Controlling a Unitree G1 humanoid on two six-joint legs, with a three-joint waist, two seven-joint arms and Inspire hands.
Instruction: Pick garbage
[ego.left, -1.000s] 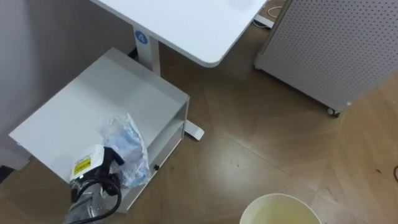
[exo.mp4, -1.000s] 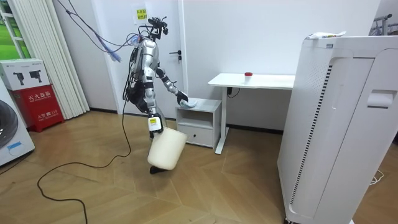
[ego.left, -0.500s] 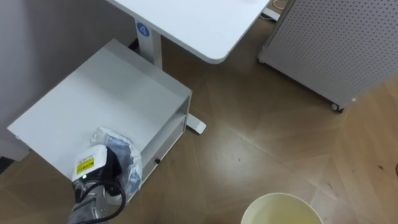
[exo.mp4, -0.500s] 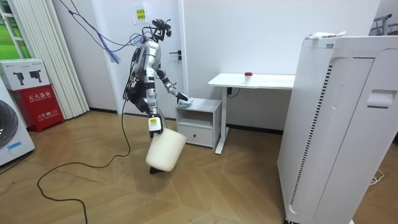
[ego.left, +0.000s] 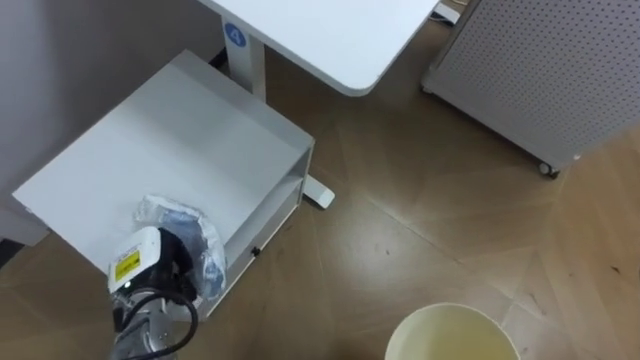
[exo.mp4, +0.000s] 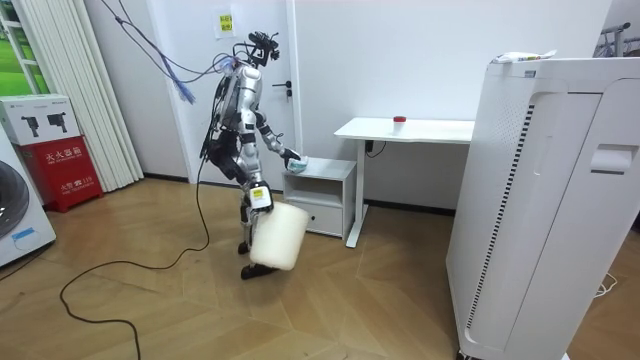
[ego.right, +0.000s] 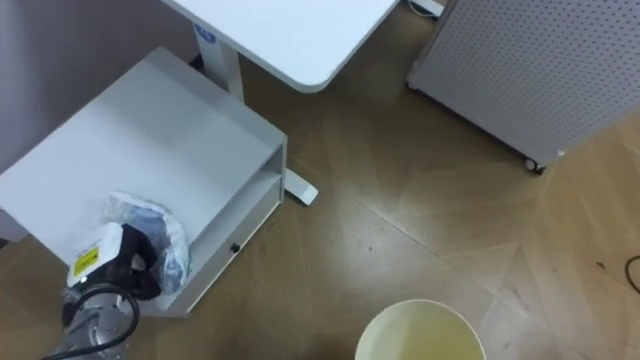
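Note:
A crumpled clear plastic bag (ego.left: 188, 222) with bluish contents lies near the front left corner of the low white cabinet (ego.left: 175, 135). My left hand (ego.left: 172, 266) is on its near side with dark fingers curled into the plastic. In the room view the same hand (exo.mp4: 292, 158) rests on the cabinet top (exo.mp4: 325, 166). My right hand (exo.mp4: 258, 197) hangs low at my side and grips the rim of a cream waste bin (exo.mp4: 277, 237). The bin's open mouth (ego.left: 450, 311) shows at the bottom of the eye views, over the floor.
A white desk (ego.left: 320, 30) stands just past the cabinet, its foot (ego.left: 316, 195) on the wood floor. A perforated white unit on castors (ego.left: 545, 70) is at the upper right. In the room view a tall white appliance (exo.mp4: 540, 200) fills the right side.
I have stayed close to the cabinet and the bin is still with me. My left hand has drawn the bag a little back toward the cabinet's near left corner.

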